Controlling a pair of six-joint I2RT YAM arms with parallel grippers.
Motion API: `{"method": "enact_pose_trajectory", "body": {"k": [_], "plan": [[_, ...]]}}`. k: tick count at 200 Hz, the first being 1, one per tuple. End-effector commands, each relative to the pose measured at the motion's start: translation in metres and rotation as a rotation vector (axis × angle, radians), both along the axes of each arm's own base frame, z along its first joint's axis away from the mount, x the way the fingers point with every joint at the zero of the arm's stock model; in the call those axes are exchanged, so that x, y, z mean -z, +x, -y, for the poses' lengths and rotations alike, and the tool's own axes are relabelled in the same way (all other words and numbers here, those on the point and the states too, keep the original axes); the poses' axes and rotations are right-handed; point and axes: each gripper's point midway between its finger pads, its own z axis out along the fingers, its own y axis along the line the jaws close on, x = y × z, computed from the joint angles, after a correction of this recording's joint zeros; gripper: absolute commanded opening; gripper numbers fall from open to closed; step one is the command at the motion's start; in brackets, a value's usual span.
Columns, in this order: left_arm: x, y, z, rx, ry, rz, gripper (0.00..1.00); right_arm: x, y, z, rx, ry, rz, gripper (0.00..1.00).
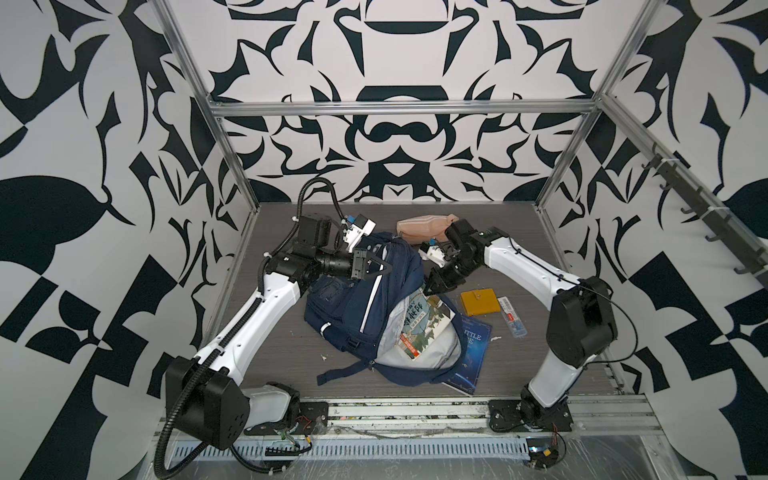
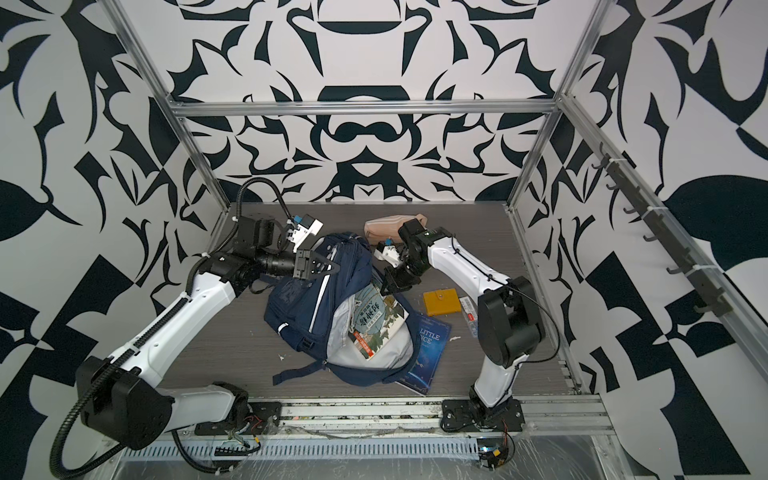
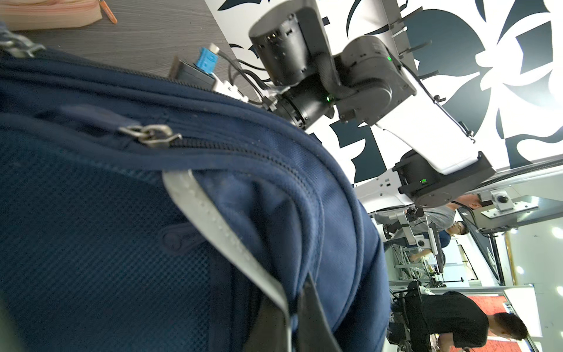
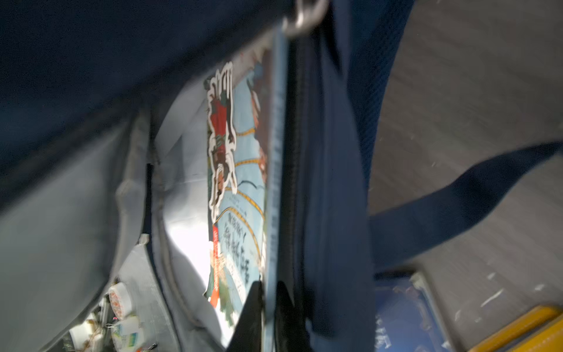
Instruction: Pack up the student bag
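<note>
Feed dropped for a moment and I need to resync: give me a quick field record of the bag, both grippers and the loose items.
student bag: lying on table, main compartment open
illustrated book: partly inside the opening
left gripper: shut on the bag's upper fabric
right gripper: fingers astride the book's edge; grip unclear
outside bag: blue book, yellow wallet, clear case, pink pouch

The student bag (image 1: 353,299) lies in the middle of the bench (image 1: 266,365). A book (image 1: 422,322) sits in its open mouth. A second book (image 1: 476,349) lies partly under the bag on its right. Further right lie a wallet (image 1: 478,302) and a small flat pack (image 1: 512,322). A pouch (image 1: 419,226) lies behind the bag. The left tool (image 1: 387,268) pinches the bag's far end.
</note>
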Motion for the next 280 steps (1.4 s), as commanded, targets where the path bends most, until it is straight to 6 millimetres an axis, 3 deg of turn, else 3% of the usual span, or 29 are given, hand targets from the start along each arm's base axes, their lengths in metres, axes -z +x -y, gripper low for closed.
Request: {"method": "enact_pose_trajectory", "body": {"k": [1, 31, 56, 71, 92, 114, 139, 160, 239, 280], "plan": [[-0.035, -0.010, -0.001, 0.029, -0.077, 0.135, 0.00, -0.020, 0.021, -0.008, -0.030, 0.046, 0.128, 0.28], [-0.028, 0.002, -0.001, -0.031, -0.062, 0.128, 0.00, -0.026, 0.031, -0.003, 0.036, 0.044, 0.161, 0.52], [-0.020, 0.014, -0.005, -0.112, -0.033, 0.121, 0.00, -0.050, 0.036, 0.026, 0.202, 0.014, 0.216, 0.54], [-0.017, 0.022, -0.006, -0.159, -0.033, 0.113, 0.00, -0.065, 0.033, 0.055, 0.360, -0.010, 0.240, 0.55], [-0.016, 0.033, -0.006, -0.215, -0.042, 0.099, 0.00, -0.082, 0.009, 0.089, 0.587, -0.022, 0.229, 0.55], [-0.016, 0.042, -0.005, -0.240, -0.057, 0.092, 0.00, -0.097, -0.027, 0.079, 0.691, 0.102, 0.167, 0.59], [-0.015, 0.046, -0.004, -0.242, -0.059, 0.086, 0.00, -0.079, -0.055, 0.063, 0.726, 0.151, 0.073, 0.59], [-0.013, 0.047, -0.003, -0.242, -0.059, 0.082, 0.00, -0.057, -0.059, 0.052, 0.726, 0.165, 0.021, 0.59], [-0.013, 0.044, -0.003, -0.235, -0.083, 0.076, 0.00, 0.024, -0.019, 0.037, 0.775, 0.088, -0.008, 0.60], [-0.013, 0.040, -0.001, -0.215, -0.094, 0.066, 0.00, 0.052, 0.002, 0.020, 0.746, 0.071, -0.029, 0.60]]}}
